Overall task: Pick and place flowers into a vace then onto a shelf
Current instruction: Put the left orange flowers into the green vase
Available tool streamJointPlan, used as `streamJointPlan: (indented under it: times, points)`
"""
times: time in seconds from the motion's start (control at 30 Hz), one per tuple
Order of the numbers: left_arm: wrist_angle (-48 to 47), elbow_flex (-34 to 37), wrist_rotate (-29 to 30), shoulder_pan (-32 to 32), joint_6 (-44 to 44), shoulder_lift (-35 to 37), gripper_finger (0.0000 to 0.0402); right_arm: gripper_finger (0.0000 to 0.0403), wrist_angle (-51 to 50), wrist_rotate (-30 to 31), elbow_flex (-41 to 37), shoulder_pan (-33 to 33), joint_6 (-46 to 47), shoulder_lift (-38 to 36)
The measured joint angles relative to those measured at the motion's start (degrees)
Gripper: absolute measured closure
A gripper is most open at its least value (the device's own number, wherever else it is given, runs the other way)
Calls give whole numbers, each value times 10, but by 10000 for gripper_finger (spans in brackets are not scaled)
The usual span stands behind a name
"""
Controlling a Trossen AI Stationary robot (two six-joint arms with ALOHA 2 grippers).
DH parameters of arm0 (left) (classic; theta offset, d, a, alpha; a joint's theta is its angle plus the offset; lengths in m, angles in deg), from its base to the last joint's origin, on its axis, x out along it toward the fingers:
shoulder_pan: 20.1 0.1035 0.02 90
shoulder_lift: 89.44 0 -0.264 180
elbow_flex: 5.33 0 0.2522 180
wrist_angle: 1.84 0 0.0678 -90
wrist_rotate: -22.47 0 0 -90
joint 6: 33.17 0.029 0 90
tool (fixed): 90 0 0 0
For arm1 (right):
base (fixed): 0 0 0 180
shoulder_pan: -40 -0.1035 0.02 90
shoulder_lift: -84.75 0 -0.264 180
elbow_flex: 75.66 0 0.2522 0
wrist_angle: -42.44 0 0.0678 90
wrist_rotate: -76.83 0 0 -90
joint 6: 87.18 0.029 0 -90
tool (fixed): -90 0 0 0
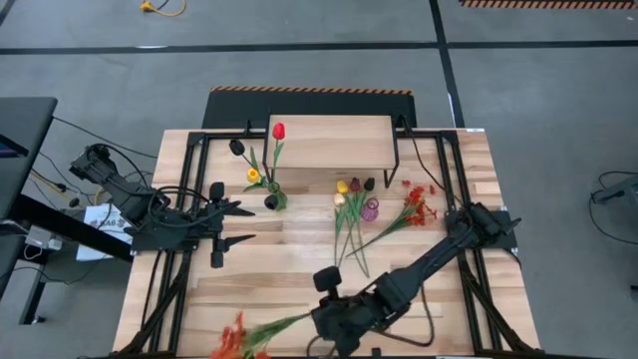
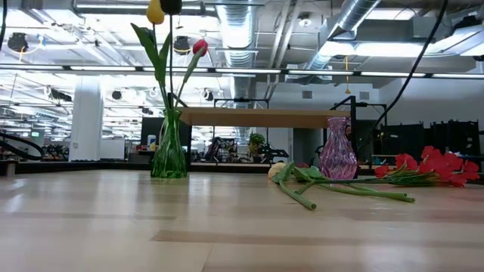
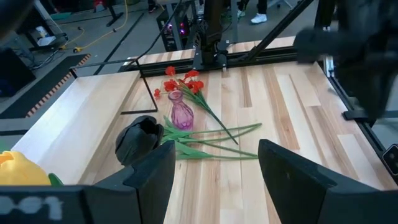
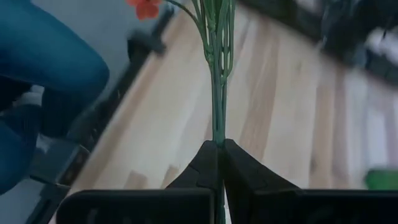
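A spray of red-orange blossoms [image 1: 235, 339] on green stems sticks out from my right gripper [image 1: 321, 321], which is shut on it near the table's near edge. A green vase [image 1: 271, 199] holds red, yellow and black tulips [image 2: 162, 30] in front of the shelf [image 1: 329, 143]. A pink vase [image 1: 370, 209] stands farther right. Against its foot lie loose tulips [image 1: 347, 199] and a second red spray [image 1: 419, 204]. My left gripper [image 3: 214, 174] hovers open just left of the green vase, touching nothing. My right gripper pinches the spray's bundled green stems [image 4: 217, 134] between its two fingertips. The stems run straight on past the tips, along the line the fingers point, toward the table's near left corner. The blossom end [image 1: 231, 341] is at the far end of the stems.
Black frame rails [image 1: 199, 170] run along the table's left and right sides. A person's blue-clad leg [image 4: 43, 68] shows beyond the table's edge in the right wrist view. Bare wood [image 1: 279, 269] lies between the two arms.
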Motion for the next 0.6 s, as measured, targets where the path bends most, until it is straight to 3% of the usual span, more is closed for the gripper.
streamJointPlan:
  times: [0.2, 0.47, 0.6]
  points:
    - [3, 0, 0, 0, 18, 0, 181, 403, 54, 6, 0, -2, -92, -48]
    - [34, 0, -7, 0, 25, 0, 181, 403, 98, 91, 1, 11, -115, -112]
    - [86, 0, -33, 0, 46, -1, 181, 403, 171, 121, 1, 26, -131, -121]
